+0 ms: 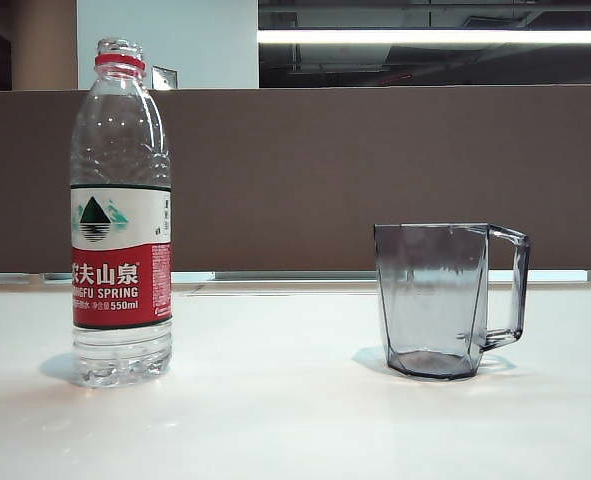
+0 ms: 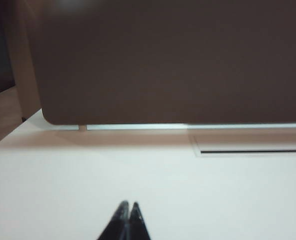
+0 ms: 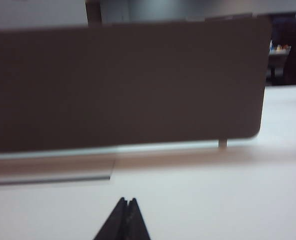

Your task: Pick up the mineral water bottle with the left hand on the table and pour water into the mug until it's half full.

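Note:
The mineral water bottle (image 1: 121,215) stands upright on the left of the white table (image 1: 275,400) in the exterior view, uncapped, with a red neck ring and a red-and-white label. The clear grey faceted mug (image 1: 440,300) stands to its right, handle pointing right; whether it holds water cannot be made out. Neither arm shows in the exterior view. My left gripper (image 2: 129,204) is shut over bare tabletop, with nothing between its black fingertips. My right gripper (image 3: 127,200) is shut too, also over bare tabletop. Neither wrist view shows the bottle or the mug.
A brown partition panel (image 1: 305,175) stands along the back edge of the table and fills the background of both wrist views. A thin slot (image 2: 253,150) in the tabletop runs in front of the panel.

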{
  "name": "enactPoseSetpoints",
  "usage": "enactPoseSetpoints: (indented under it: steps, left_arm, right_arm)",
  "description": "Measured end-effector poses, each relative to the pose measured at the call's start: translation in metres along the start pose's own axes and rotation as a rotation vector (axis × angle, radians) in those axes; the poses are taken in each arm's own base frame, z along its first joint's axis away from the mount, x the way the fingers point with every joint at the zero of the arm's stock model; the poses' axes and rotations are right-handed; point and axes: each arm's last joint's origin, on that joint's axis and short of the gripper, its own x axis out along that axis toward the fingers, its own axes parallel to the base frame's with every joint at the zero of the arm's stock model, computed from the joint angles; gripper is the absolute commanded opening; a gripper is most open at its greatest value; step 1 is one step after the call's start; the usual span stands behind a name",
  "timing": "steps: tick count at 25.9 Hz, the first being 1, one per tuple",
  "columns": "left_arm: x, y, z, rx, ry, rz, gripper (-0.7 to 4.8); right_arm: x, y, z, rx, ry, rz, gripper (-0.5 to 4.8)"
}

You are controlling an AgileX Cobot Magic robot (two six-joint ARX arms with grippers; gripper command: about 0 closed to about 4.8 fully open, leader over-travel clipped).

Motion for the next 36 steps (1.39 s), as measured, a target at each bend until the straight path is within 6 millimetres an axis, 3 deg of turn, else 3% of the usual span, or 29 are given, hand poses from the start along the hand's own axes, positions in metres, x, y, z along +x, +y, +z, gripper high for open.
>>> enactPoseSetpoints:
  steps: [8, 15, 19, 22, 29, 30, 31, 32, 34, 36]
  left_arm:
    - [0.007, -0.002, 0.029, -0.056, 0.025, -0.096, -0.06]
    - [0.044, -0.004, 0.060, -0.072, 0.116, -0.192, -0.06]
    - [0.054, -0.021, 0.056, -0.100, 0.180, -0.335, -0.06]
    - [0.051, -0.040, 0.057, -0.101, 0.181, -0.448, -0.06]
    - [0.047, -0.050, 0.056, -0.106, 0.199, -0.536, -0.04]
    - [0.047, -0.050, 0.056, -0.107, 0.209, -0.547, 0.09]
    - [0.047, -0.051, 0.056, -0.108, 0.224, -0.556, 0.77]
    - [0.046, -0.051, 0.057, -0.109, 0.233, -0.568, 1.79]
    - [0.045, -0.051, 0.059, -0.112, 0.247, -0.602, 4.79]
    - [0.044, -0.052, 0.055, -0.112, 0.296, -0.625, 4.79]
  right_arm:
    - [-0.004, 0.002, 0.036, -0.002, 0.027, 0.050, -0.02]
    - [0.019, 0.011, 0.053, 0.000, 0.141, 0.187, -0.02]
    - [0.024, 0.021, 0.059, 0.006, 0.196, 0.286, -0.03]
    - [0.020, 0.033, 0.051, 0.006, 0.285, 0.403, -0.03]
    - [0.010, 0.047, 0.045, 0.031, 0.359, 0.482, -0.03]
    - [0.009, 0.048, 0.045, 0.033, 0.366, 0.488, -0.03]
    - [0.008, 0.049, 0.045, 0.030, 0.369, 0.490, -0.03]
    - [0.007, 0.051, 0.044, 0.026, 0.374, 0.491, -0.03]
    - [0.004, 0.053, 0.043, 0.016, 0.384, 0.503, -0.03]
    - [0.001, 0.057, 0.042, 0.000, 0.398, 0.526, -0.03]
